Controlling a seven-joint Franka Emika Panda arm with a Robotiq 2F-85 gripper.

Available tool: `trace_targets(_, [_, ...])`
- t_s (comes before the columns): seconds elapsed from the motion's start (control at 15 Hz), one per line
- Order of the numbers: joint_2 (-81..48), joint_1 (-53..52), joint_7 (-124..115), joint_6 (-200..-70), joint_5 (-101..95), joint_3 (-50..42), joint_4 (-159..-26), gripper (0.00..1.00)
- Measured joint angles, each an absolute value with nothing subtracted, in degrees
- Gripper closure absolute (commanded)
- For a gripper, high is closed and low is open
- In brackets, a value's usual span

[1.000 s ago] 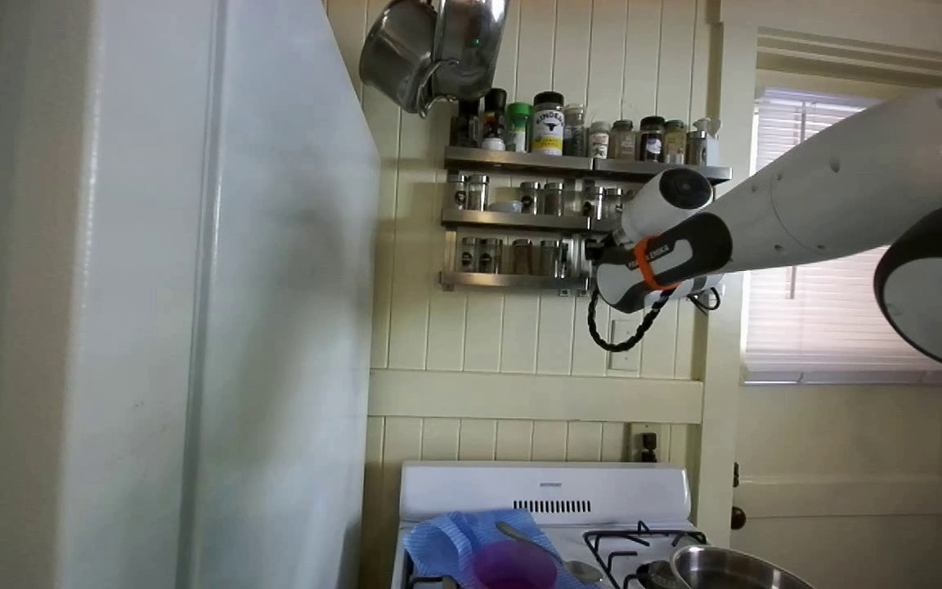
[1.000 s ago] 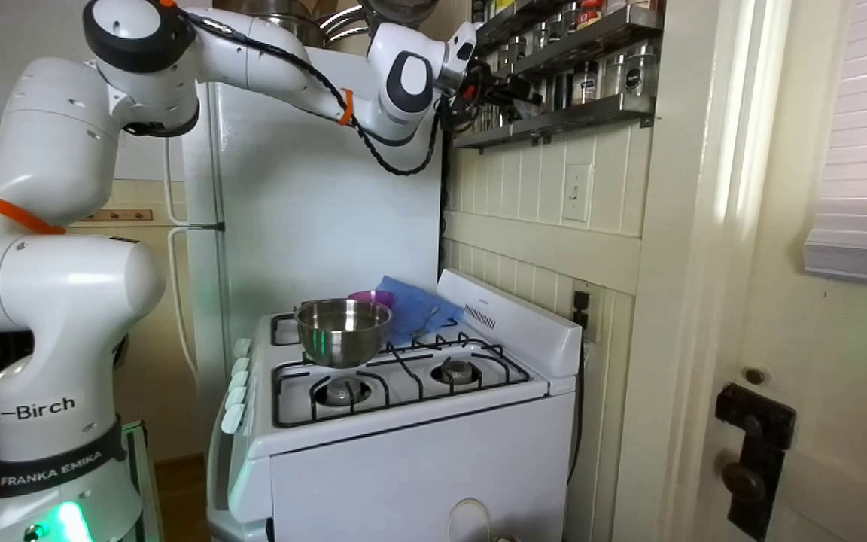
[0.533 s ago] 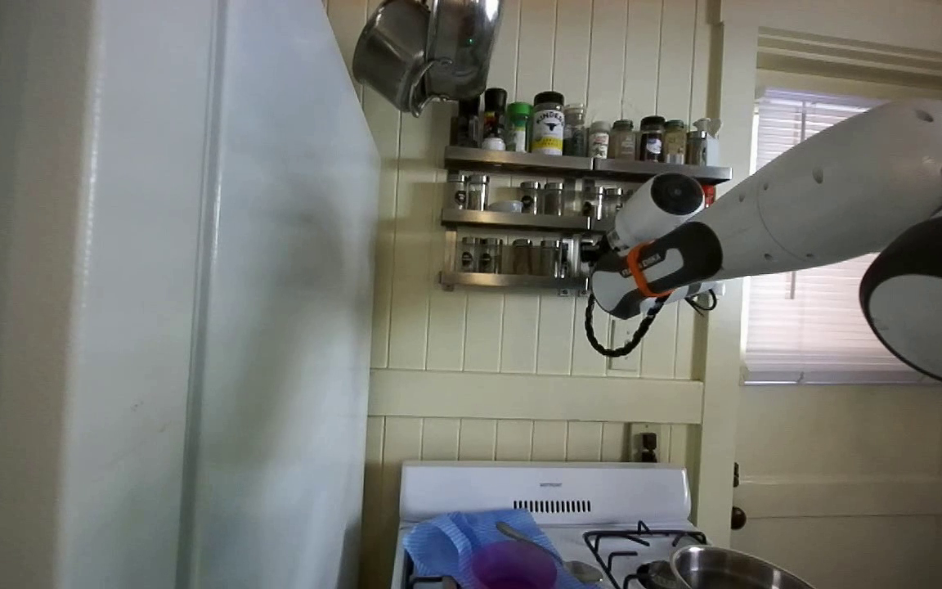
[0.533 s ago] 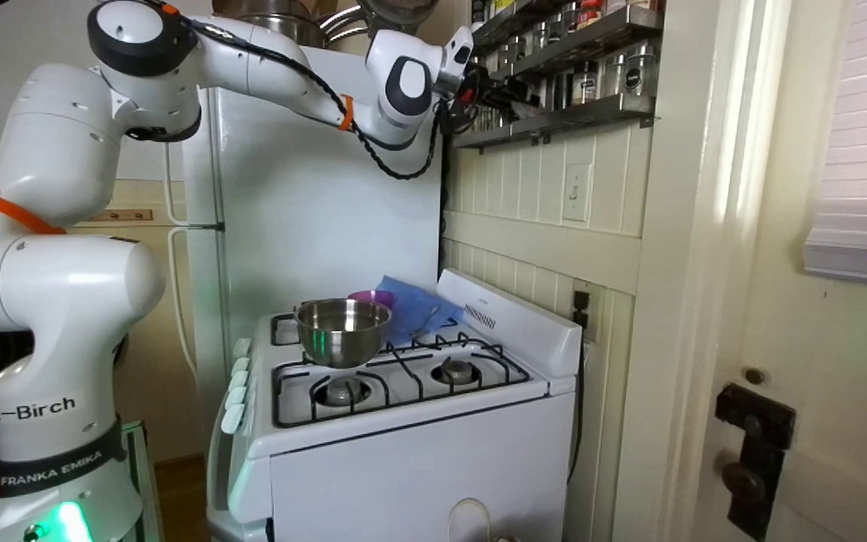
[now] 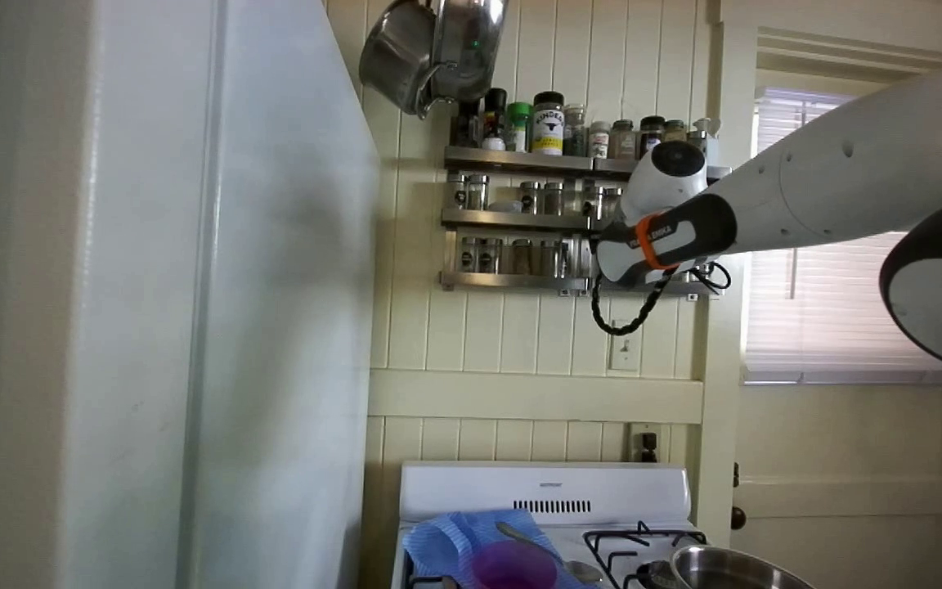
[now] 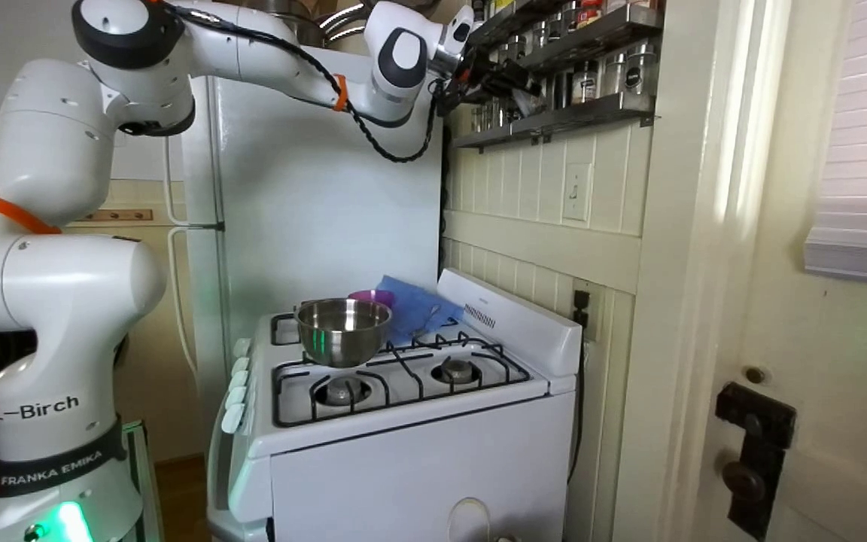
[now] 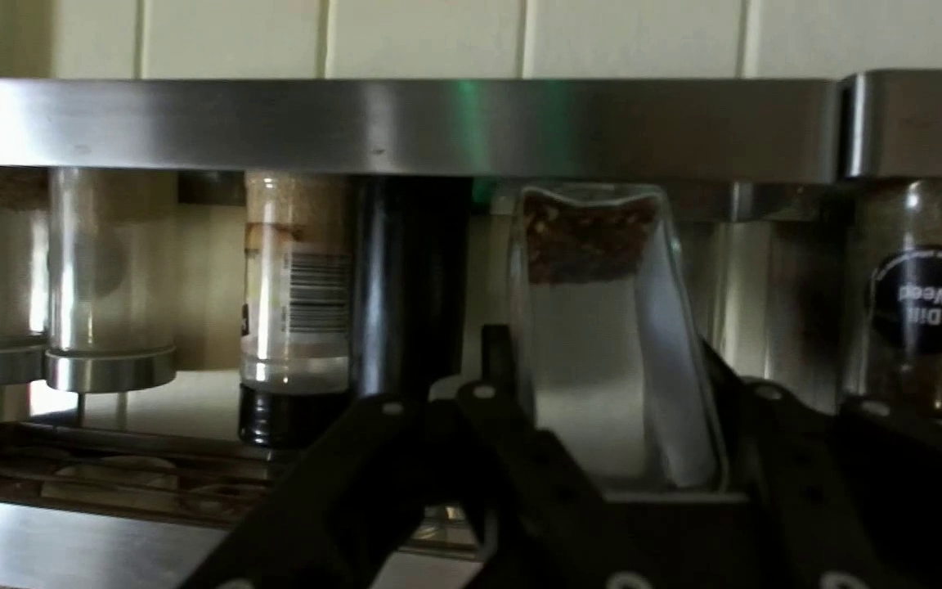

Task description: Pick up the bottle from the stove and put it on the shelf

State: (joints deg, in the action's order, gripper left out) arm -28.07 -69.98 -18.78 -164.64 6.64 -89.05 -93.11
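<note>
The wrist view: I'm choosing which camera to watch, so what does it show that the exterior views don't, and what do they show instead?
Only the wrist view: the reddish-brown contents of the bottle and, upside down, a readable "Dill Weed" label.

Only the exterior views, both of them: the stove, steel bowl, purple bowl, blue cloth and fridge.

Shared: the shelf and its jars; also the gripper and bottle, though in an exterior view the bottle is just a small pale shape.
</note>
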Motion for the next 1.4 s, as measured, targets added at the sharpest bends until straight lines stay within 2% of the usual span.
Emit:
trace_targets(0.73, [-24.7, -69.2, -18.8, -159.4, 4.7, -86.3, -90.5, 0.76])
trace_targets(1.4, [-19.8, -62.1, -20.6, -159.9, 4.5, -75.7, -89.2, 0.76])
